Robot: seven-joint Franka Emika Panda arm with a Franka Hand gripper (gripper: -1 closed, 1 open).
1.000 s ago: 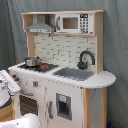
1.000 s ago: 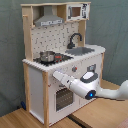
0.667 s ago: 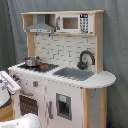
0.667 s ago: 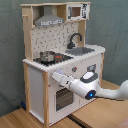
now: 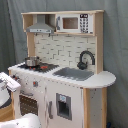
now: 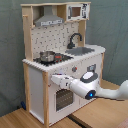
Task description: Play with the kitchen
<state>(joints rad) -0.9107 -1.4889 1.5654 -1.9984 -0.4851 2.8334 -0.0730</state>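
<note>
The white and light-wood toy kitchen (image 5: 65, 80) (image 6: 35, 75) stands upright in both exterior views. A small pot (image 5: 32, 61) (image 6: 47, 56) sits on its stovetop, left of the sink (image 5: 75, 74) (image 6: 82, 50) and black faucet (image 5: 85, 57) (image 6: 75, 39). A grey hood (image 5: 41, 26) (image 6: 49, 20) hangs above the stove. My gripper (image 6: 54, 79) (image 5: 7, 82) is at the kitchen's front panel, just above the windowed oven door (image 6: 62, 100) (image 5: 28, 104) and level with the knobs (image 6: 74, 69). The white arm reaches in from the second exterior view's right.
A toy microwave (image 5: 72, 22) (image 6: 76, 11) sits on the top shelf. A grey curtain (image 5: 117, 45) hangs behind the kitchen. The kitchen stands on a wooden surface (image 6: 20, 120). A white rounded part of the arm (image 5: 25, 121) shows at the first exterior view's bottom.
</note>
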